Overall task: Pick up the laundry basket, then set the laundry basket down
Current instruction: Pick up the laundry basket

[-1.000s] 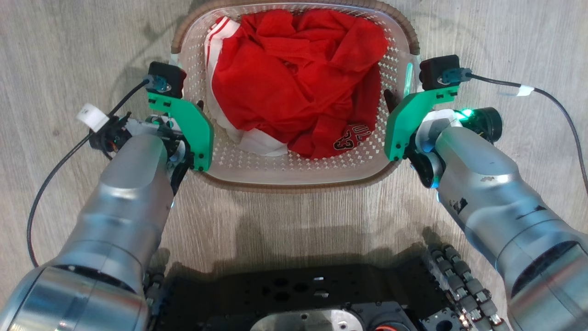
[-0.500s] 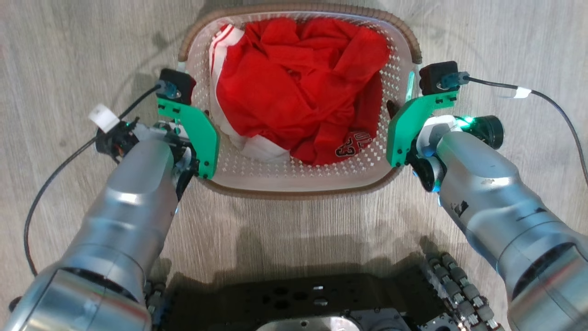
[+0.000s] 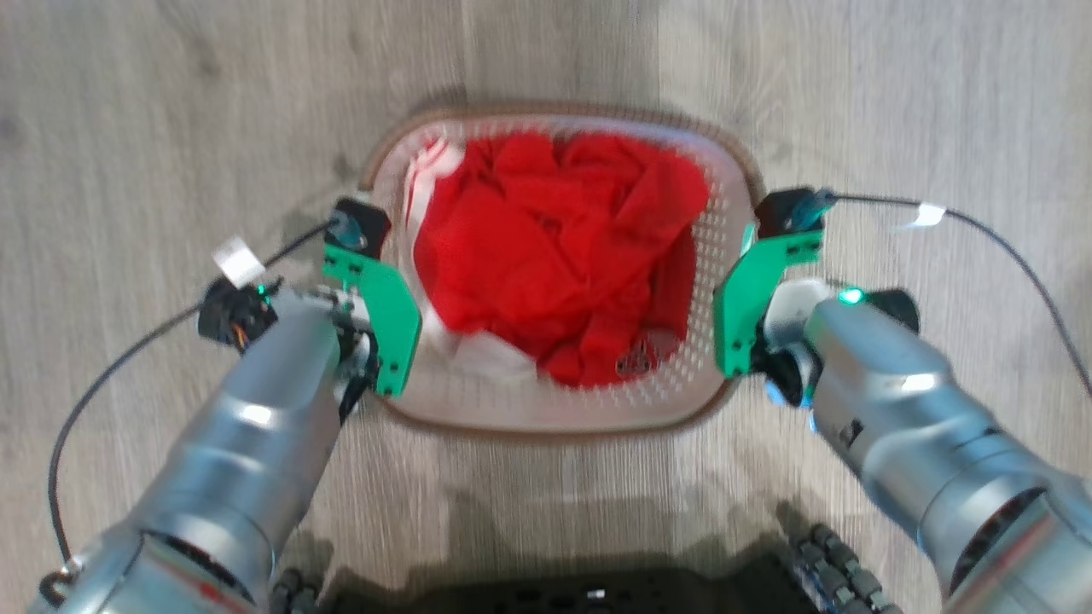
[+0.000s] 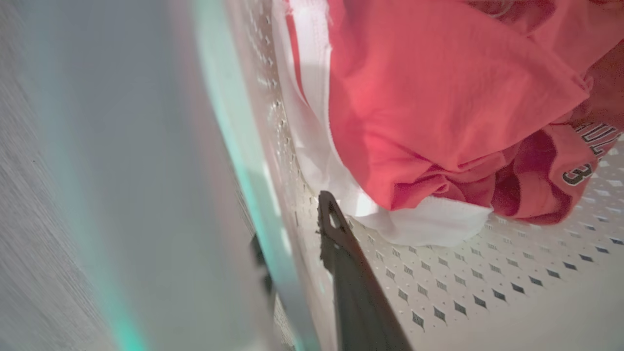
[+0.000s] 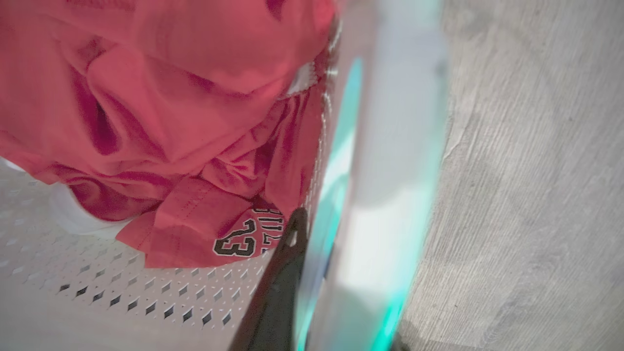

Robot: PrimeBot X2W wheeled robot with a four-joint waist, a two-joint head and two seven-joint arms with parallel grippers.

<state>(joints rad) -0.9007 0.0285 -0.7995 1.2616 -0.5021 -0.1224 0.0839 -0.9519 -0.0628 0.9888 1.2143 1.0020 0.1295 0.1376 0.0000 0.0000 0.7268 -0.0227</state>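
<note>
- Floor [image 3: 128,128] first: pale wood-look boards right across the head view, all a bit blurred.
- Laundry basket [image 3: 563,408] dead centre between the two arms, straight ahead of the robot. It has white perforated walls under a brown rim [image 3: 546,433]. Whether its bottom touches the boards or hangs clear, I cannot tell.
- My read on handling: it's a thin plastic shell, light and a little springy, so a wall may bow if it is pinched hard on one side only. The stiffer rim at the middle of each short side looks like the place to take it, both sides level.
- Red clothes [image 3: 554,256] heaped inside, with a white-trimmed piece on the robot's left. That's a soft load with little weight, likely to slump if the basket tips.
- Left gripper [image 4: 292,224] straddles the left wall, its gap narrow, clamped on it. One dark finger [image 4: 341,253] lies inside against the perforations, and a sliver of the other shows outside.
- Right gripper [image 5: 317,229] is at the right wall, its inner finger [image 5: 280,278] lying along the plastic beside the numbered jersey patch. The outer finger is hidden behind the blurred rim, so whether it's pinched or not I cannot tell.
</note>
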